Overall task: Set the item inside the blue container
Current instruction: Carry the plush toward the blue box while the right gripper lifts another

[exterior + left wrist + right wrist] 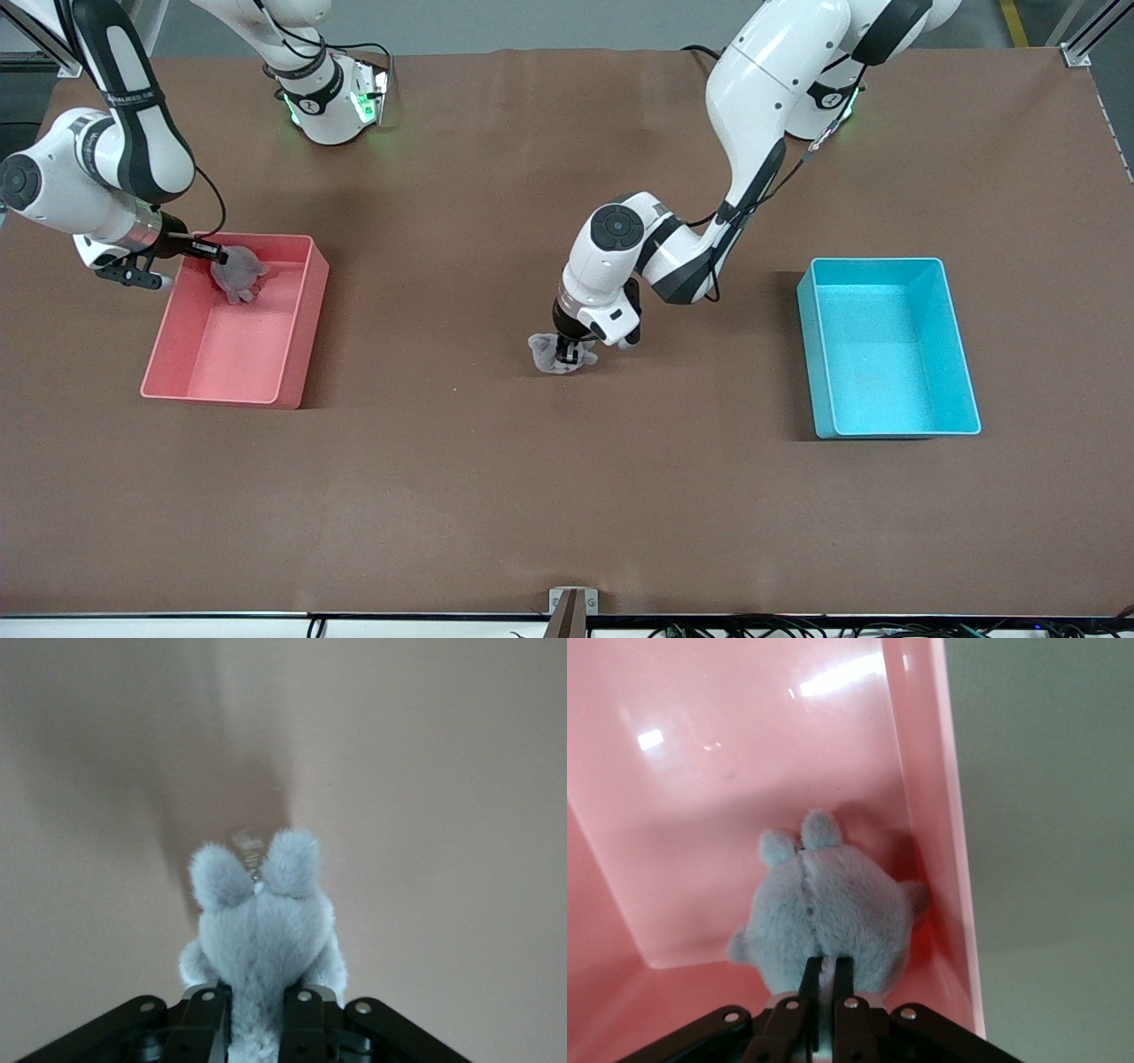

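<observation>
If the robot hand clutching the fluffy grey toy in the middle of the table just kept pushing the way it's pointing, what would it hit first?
The left gripper points down, shut on the grey plush toy, which seems to be on or barely above the brown table. Going on, it would press the toy into the tabletop first; the exact gap is unclear.

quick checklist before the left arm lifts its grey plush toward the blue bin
1. Left gripper shut on the grey plush toy: ok, fingers clamp its body.
2. Toy off the table: cannot tell.
3. Blue container open and holding nothing: ok.
4. Nothing on the table between toy and container: ok.
5. Right gripper out of the way: ok, it holds a second plush over the pink bin at the right arm's end.
</observation>
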